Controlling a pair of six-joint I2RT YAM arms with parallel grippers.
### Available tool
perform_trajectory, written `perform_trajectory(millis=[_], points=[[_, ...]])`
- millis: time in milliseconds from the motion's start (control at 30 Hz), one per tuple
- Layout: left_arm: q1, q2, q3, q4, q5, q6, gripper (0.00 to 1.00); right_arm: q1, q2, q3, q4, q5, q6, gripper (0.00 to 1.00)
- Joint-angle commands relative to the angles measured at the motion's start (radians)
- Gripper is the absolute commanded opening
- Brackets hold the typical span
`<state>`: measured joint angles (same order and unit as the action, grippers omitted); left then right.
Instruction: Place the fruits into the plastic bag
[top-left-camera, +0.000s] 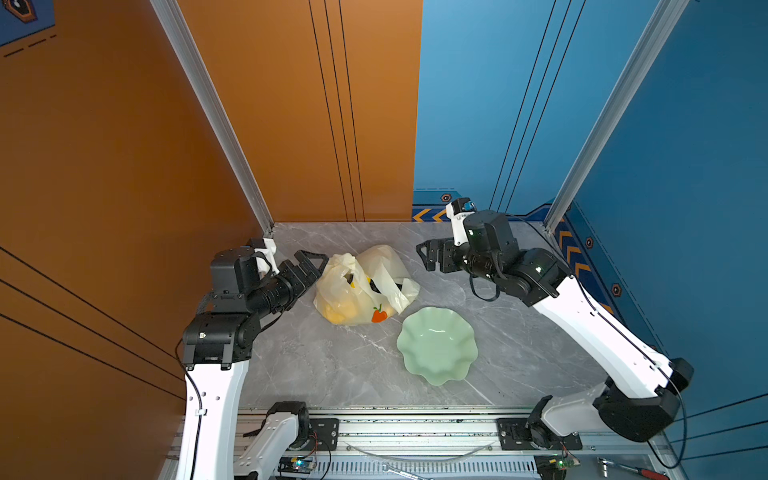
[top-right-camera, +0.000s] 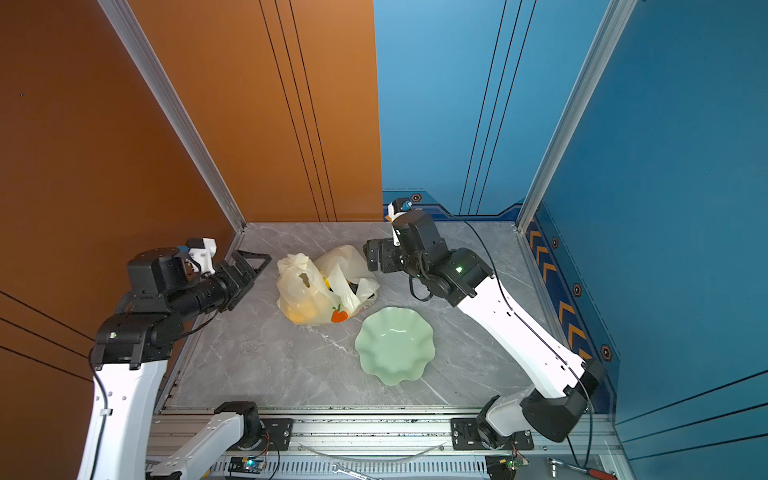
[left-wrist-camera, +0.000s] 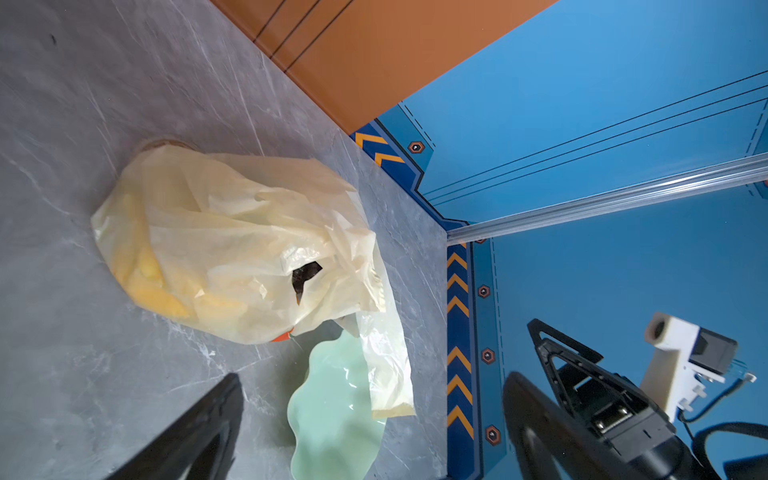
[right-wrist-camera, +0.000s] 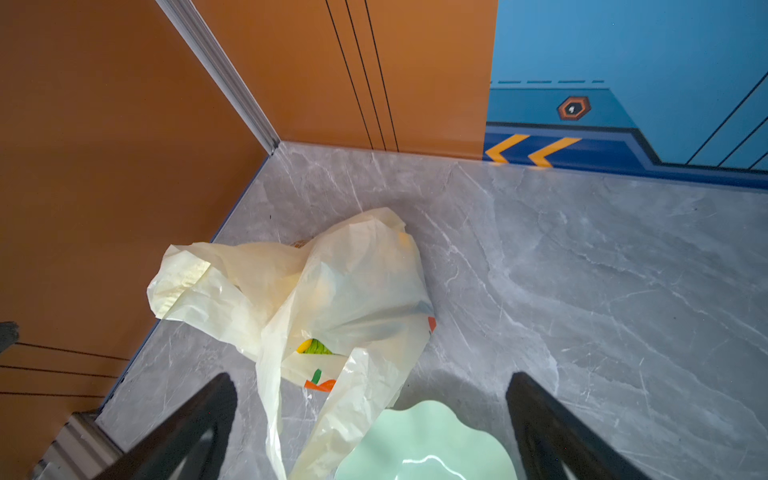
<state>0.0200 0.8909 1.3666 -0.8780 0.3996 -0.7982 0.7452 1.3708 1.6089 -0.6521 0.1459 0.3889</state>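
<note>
The bag (top-left-camera: 361, 286) is lying slumped on the counter (top-left-camera: 332, 374) between the two arms. Its full belly is sitting toward the left arm's near side and its loose handle (top-left-camera: 395, 295) is trailing toward the dish (top-left-camera: 436, 345). Its long axis is running roughly from that belly out to the handle, across the line between the arms.

The fruits (top-left-camera: 343, 311) are showing as yellow shapes through the film. Something dark is peeking through the mouth, and in the right wrist view a yellow-green piece (right-wrist-camera: 313, 347) is showing there too. None is lying loose on the counter, and the dish is sitting bare, so the filling is looking finished.

The left gripper (top-left-camera: 318, 270) is hanging high above the counter, clear of the bag, jaws apart and carrying nothing. The right gripper (top-left-camera: 424, 255) is hovering off the far right side of the bag, also spread wide and empty. The left one is probably the nearer, though its fingertip is not brushing the plastic.

Any further move is depending on the mouth, which is facing up and toward the right arm.

An orange fruit-shaped print (top-left-camera: 379, 314) with a green leaf is showing low on the bag, facing the dish. No readable lettering or brand is showing anywhere.
</note>
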Motion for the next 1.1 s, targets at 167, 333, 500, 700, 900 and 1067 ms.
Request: perform_trajectory(millis=[167, 333, 500, 700, 900, 1067], points=[[0.011, -0.134, -0.07, 0.035, -0.324, 0.08, 0.98, -0.009, -0.309, -0.551, 0.776, 0.136, -0.125, 1.0], [0.011, -0.302, -0.237, 0.162, -0.508, 0.121, 0.98, -0.036, -0.422, -0.724, 0.911, 0.222, -0.186, 1.0], [0.011, -0.391, -0.344, 0.2, -0.583, 0.216, 0.98, -0.155, -0.517, -0.806, 0.845, 0.268, -0.181, 1.0], [0.009, -0.491, -0.482, 0.232, -0.629, 0.302, 0.98, -0.385, -0.629, -0.905, 0.702, 0.245, -0.157, 1.0], [0.009, -0.534, -0.599, 0.262, -0.645, 0.313, 0.98, -0.6, -0.666, -1.071, 0.735, 0.134, -0.165, 1.0], [0.009, -0.508, -0.706, 0.345, -0.661, 0.321, 0.98, -0.701, -0.571, -1.209, 0.933, 0.09, -0.211, 1.0]])
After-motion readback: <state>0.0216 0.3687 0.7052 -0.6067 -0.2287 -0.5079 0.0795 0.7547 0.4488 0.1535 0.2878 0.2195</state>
